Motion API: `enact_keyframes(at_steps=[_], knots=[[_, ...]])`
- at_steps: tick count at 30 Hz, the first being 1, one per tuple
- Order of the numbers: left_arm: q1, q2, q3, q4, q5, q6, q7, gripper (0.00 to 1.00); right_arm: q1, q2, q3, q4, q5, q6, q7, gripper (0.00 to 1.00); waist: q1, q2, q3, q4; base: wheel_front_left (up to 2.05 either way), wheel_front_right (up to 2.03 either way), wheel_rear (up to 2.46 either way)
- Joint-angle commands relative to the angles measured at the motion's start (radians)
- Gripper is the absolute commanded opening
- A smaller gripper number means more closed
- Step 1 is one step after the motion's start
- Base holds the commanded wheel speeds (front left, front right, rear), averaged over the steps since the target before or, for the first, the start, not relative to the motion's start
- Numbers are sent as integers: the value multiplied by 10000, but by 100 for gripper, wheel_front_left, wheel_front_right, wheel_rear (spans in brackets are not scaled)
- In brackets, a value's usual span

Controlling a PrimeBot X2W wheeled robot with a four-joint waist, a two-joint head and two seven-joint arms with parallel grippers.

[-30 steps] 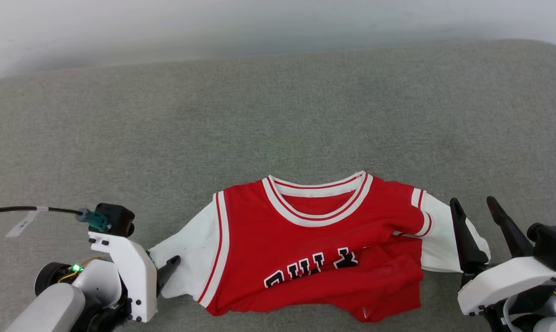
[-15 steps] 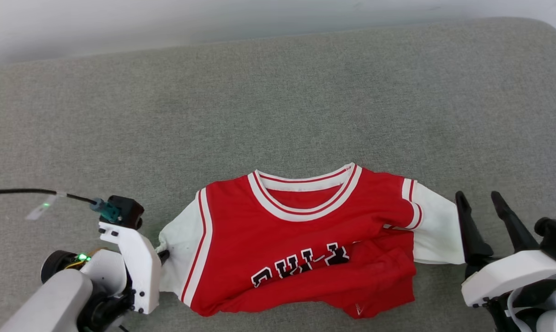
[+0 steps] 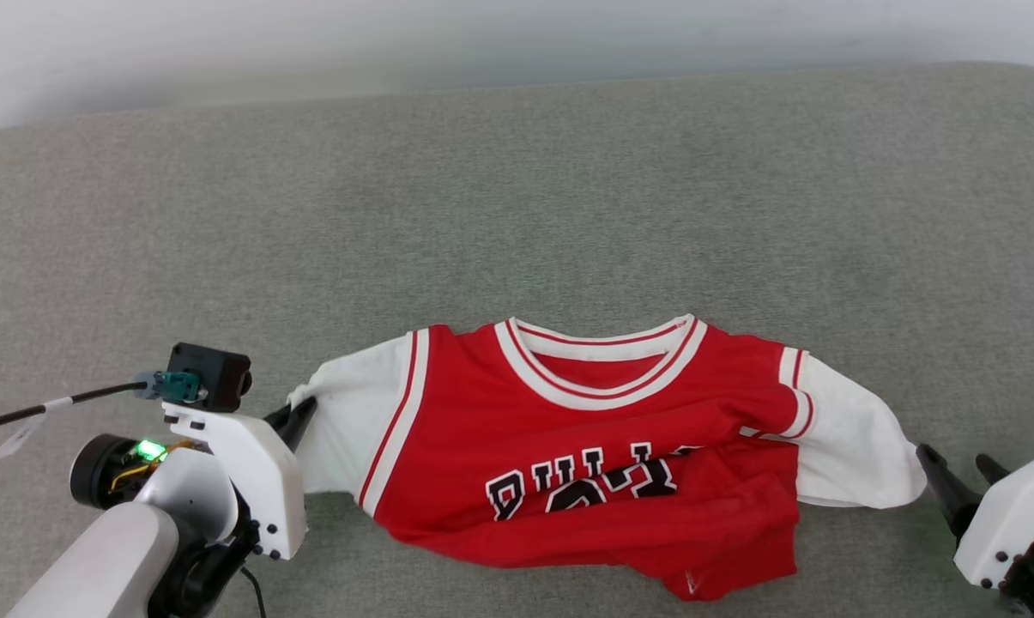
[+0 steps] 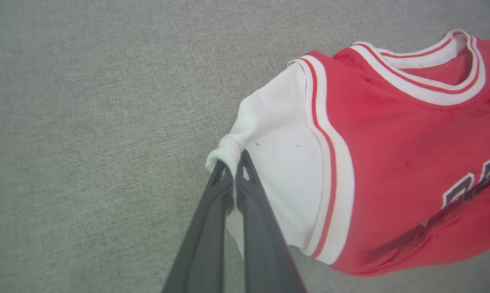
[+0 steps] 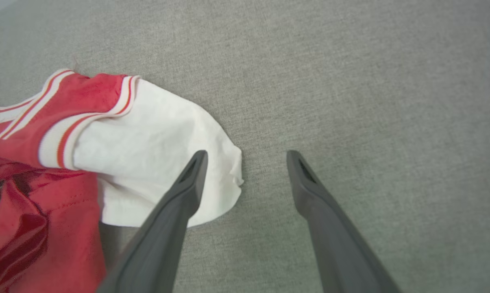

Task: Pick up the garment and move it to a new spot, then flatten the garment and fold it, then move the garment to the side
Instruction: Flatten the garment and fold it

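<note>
Plainly the task was mid-way at best. The garment lay face up on the grey surface, low and centre in the head view, with its collar toward the top of the frame, but it was not yet flat. Its lower right part was rumpled and doubled over, hiding part of the lettering. No fold had been made, so by my judgement flattening, folding and the move to the side were all left to do.

The left gripper was clenched on the cuff of the white sleeve at the garment's left edge. In the left wrist view the cuff bunched between the two tips near mid-frame.

The right gripper stood released at the lower right of the head view, just beside the other sleeve. In the right wrist view one finger crossed that sleeve's edge and the other lay over bare surface. Whether either touched cloth I could not tell.
</note>
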Motion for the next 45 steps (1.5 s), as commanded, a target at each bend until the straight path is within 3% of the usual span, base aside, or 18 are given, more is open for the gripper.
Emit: enact_keyframes(at_steps=[1,6,16,17,18,26,34,40,45], knots=[[123,47,41,-191,118,96,-111,0,-249,-114,8,93,128,1,433,100,0,0,24,85,0,0,0],[141,155,59,-1127,346,332,-214,0,-756,-430,262,426,273,1,2181,100,0,0,225,304,0,0,0],[54,96,-59,-1761,441,437,-207,0,-1253,-94,979,2097,281,2,3649,100,0,0,615,598,0,0,0],[45,91,-55,-1765,428,432,-224,0,-1279,-69,1045,2171,261,5,3701,27,0,0,616,608,0,0,0],[38,90,-29,-1779,411,431,-252,0,-1334,-25,1075,2203,298,14,3732,0,0,0,609,608,0,0,0],[-273,30,301,-1967,620,612,-887,0,-2236,-746,1049,1347,-193,7,2898,0,0,0,136,442,0,0,0],[-1780,-311,622,-1878,1181,679,-1589,0,-3824,-1204,1162,748,-1089,-1,841,0,0,0,-515,270,0,0,0],[-3811,-934,771,-1030,1451,497,-1979,0,-5688,-1509,1462,1293,-1437,-1,-412,0,0,0,-726,261,0,0,0],[-5639,-1468,1044,464,1353,163,-2395,0,-7577,-1533,1717,2060,-1529,-1,-947,0,0,0,-452,229,0,0,0]])
